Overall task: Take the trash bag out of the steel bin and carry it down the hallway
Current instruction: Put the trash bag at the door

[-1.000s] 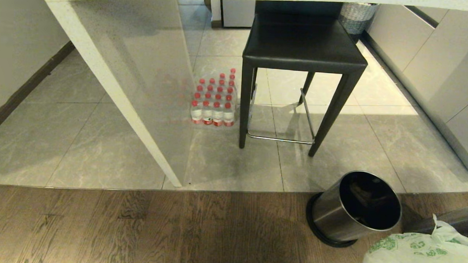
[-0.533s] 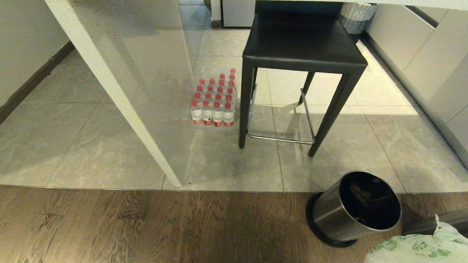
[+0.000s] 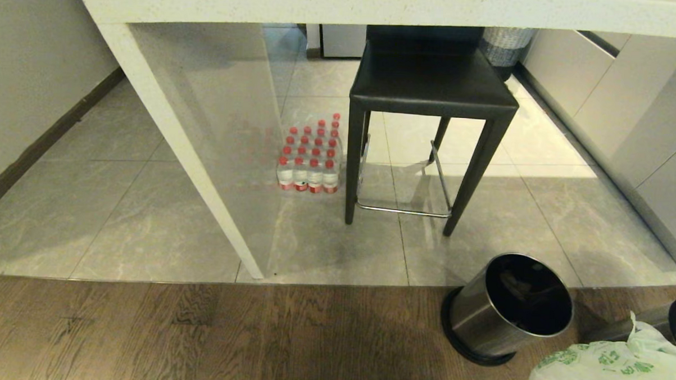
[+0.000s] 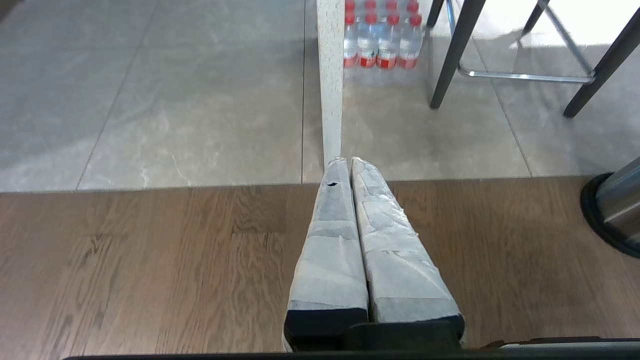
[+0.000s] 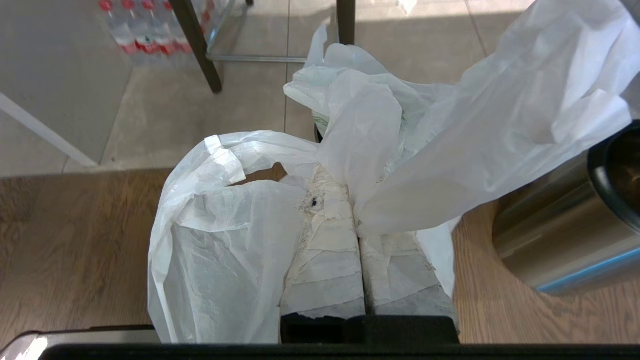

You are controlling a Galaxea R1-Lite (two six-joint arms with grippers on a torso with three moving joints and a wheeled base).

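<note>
Left gripper (image 4: 345, 162) parked over wood floor, fingers pressed together, empty. Steel bin (image 3: 508, 308) standing at wood/tile seam, right of stool (image 3: 431, 86), interior dark, no bag inside. Trash bag (image 3: 607, 371) out of bin, just beside it, at right gripper (image 5: 352, 200), fingers clamped on bag film.

Step in hand, my read: carry. Keep clamp tight, bag lifted off floor, swing wide of bin and stool legs.

Head view: bin empty, bag only at corner. Right wrist view: grip itself, film bunched round fingers. Hallway not in view.
</note>
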